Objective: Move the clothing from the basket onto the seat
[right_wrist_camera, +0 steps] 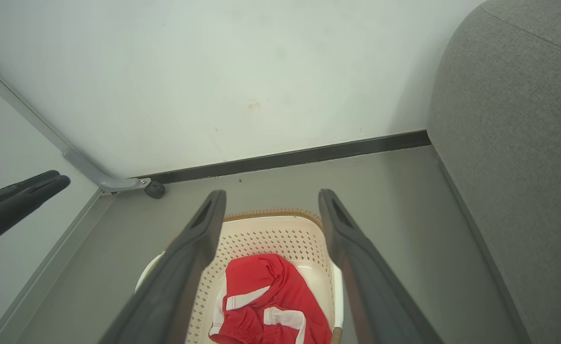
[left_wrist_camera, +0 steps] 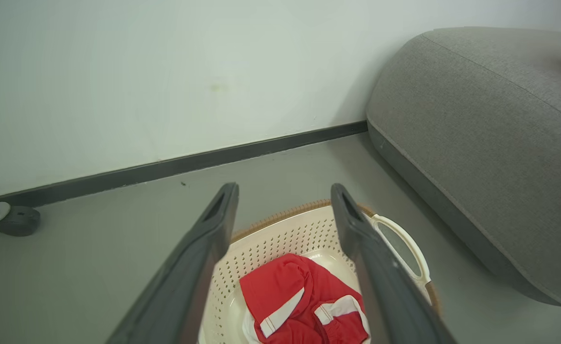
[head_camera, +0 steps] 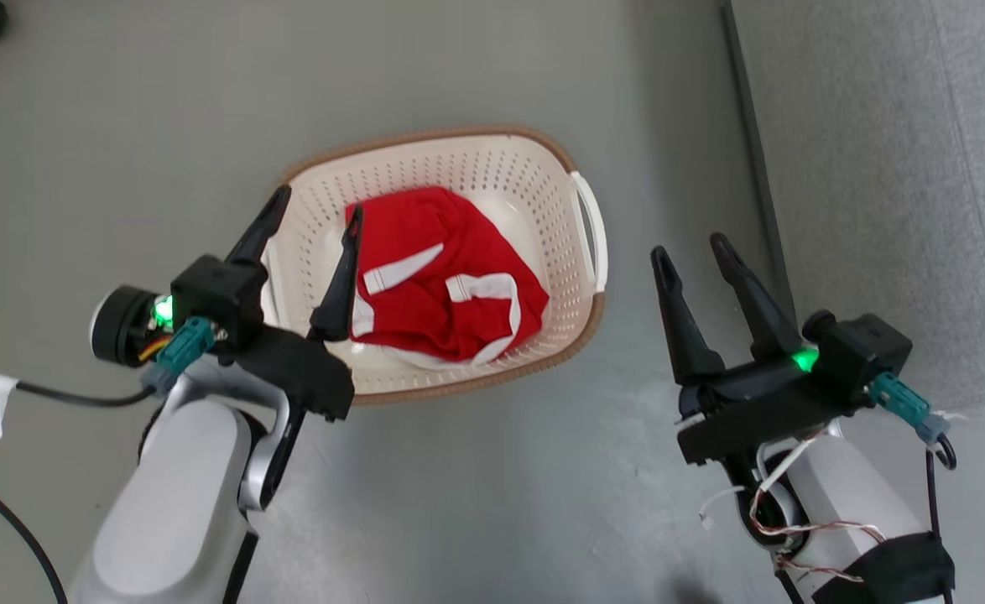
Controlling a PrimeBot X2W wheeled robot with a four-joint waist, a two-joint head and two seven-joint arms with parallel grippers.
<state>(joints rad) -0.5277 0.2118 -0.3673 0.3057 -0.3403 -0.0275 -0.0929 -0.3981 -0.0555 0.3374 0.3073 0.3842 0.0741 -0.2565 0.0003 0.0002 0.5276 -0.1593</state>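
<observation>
With the left tool (head_camera: 318, 201) and right tool (head_camera: 689, 246) spread and empty, the clothing (head_camera: 442, 277) lies in the basket (head_camera: 492, 168) at frame centre; a shallow pinch may drop it on the floor (head_camera: 501, 503) short of the seat (head_camera: 895, 168).

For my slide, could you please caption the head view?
Left gripper open over basket of clothing; right gripper open beside the seat.
</observation>
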